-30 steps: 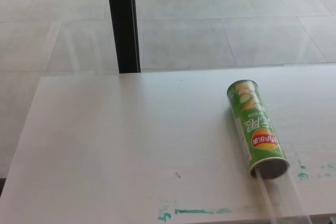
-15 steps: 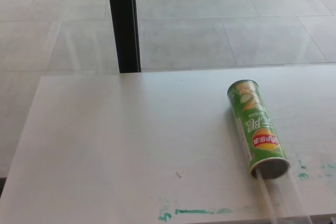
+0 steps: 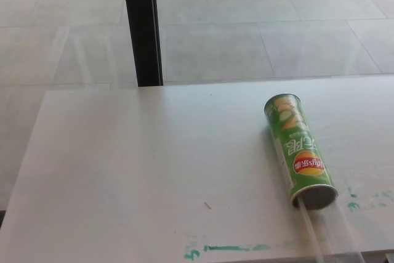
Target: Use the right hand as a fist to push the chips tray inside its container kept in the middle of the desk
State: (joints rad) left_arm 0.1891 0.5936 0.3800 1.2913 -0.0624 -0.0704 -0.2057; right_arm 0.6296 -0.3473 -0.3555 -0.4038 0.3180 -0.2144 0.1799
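Here the green chips container [image 3: 300, 152] lies on its side at the bench's [image 3: 135, 170] four o'clock, open mouth toward six; the clear chips tray [image 3: 323, 232] sticks out from it. Neither hand shows, so their state stays unknown

Bright daylight, washed-out desk [image 3: 123, 164], soft overall blur, faint shadows.

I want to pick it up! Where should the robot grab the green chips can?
Probably around the middle of the green chips can, coming from above. It lies on its side on the white desk, so its round body is bare on both long sides, while the clear tray sticks out of its near open end.
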